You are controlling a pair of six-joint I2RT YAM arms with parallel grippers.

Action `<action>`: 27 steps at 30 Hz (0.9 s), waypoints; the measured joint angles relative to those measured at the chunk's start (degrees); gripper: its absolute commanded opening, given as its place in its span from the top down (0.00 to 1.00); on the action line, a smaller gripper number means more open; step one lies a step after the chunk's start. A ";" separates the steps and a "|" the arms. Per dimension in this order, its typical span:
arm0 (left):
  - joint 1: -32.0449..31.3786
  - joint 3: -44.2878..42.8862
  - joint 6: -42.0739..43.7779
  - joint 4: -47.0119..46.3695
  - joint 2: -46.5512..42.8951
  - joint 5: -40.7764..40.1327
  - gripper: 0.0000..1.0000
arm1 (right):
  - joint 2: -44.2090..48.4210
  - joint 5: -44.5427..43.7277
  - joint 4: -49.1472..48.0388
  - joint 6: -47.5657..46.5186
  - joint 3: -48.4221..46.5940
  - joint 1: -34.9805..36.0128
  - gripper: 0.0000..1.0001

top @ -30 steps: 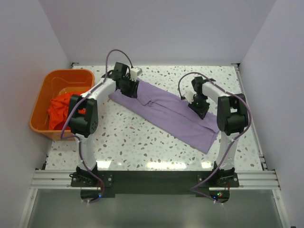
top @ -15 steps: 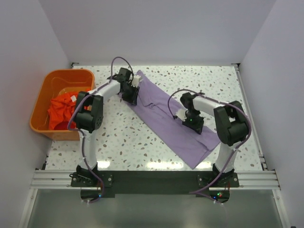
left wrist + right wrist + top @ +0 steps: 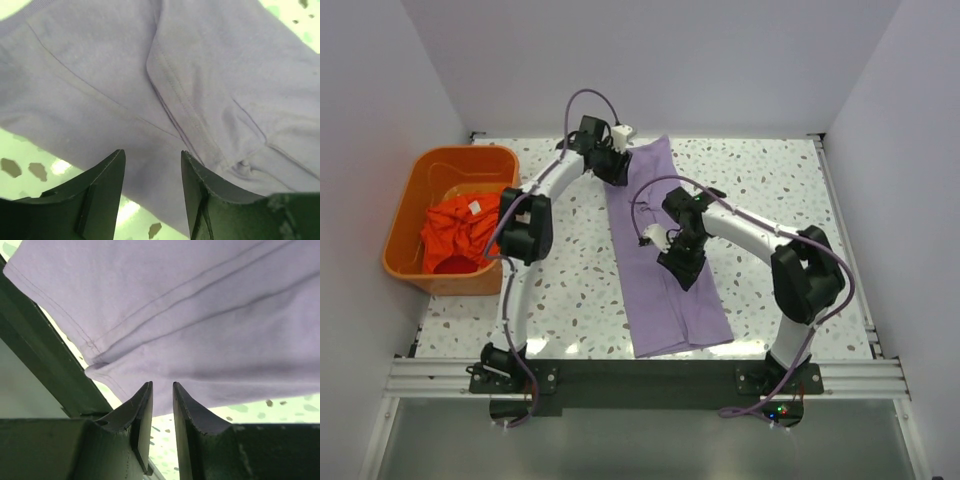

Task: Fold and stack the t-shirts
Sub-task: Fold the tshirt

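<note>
The lavender t-shirt (image 3: 665,305) is lying on the speckled worktop (image 3: 560,300) as a long folded strip. Its near end is sitting by the front rail at about 6 o'clock, and the strip is running away toward 12 o'clock, leaning slightly to 11. Partway up the strip, the right tool (image 3: 682,266) is hanging low over the cloth. Its fingers (image 3: 140,410) are standing only a narrow slit apart and are gripping nothing; the folded hem is showing just beyond their tips. At the far end of the strip, near 12 o'clock, the left tool (image 3: 613,167) is hovering over the seams with its fingers (image 3: 107,175) standing well apart and holding nothing. Out at 9 o'clock, the orange-red t-shirt (image 3: 460,235) is lying crumpled inside the orange basket (image 3: 402,225), its white neck label (image 3: 475,207) facing up.
</note>
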State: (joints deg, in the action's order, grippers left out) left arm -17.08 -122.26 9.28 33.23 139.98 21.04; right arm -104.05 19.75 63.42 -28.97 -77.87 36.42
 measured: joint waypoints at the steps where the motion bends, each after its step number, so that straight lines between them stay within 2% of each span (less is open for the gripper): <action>1: 0.02 1.33 0.09 -0.70 -1.44 0.22 0.45 | 0.48 -0.02 0.00 -0.09 -0.13 -0.59 0.75; 8: 0.02 8.61 0.39 -1.86 -13.81 3.37 0.44 | 0.33 -3.41 -0.46 -1.40 2.80 -2.19 0.80; 13: 0.02 17.33 0.39 -1.95 -20.63 6.12 0.47 | -1.79 -4.48 -2.62 -1.42 6.16 -1.66 0.82; 20: 0.02 25.24 0.37 0.83 -21.27 7.45 0.50 | -5.49 -5.51 -4.55 1.20 8.28 3.04 0.82; 27: 0.02 25.55 0.37 2.14 -20.52 8.35 0.50 | -8.11 -2.34 -3.91 6.27 5.51 8.90 0.78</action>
State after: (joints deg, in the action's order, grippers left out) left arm -17.06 -96.71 9.65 35.38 119.46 29.39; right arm -112.16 17.41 59.51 -22.70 -72.36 45.32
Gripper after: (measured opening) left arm 0.504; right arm 0.188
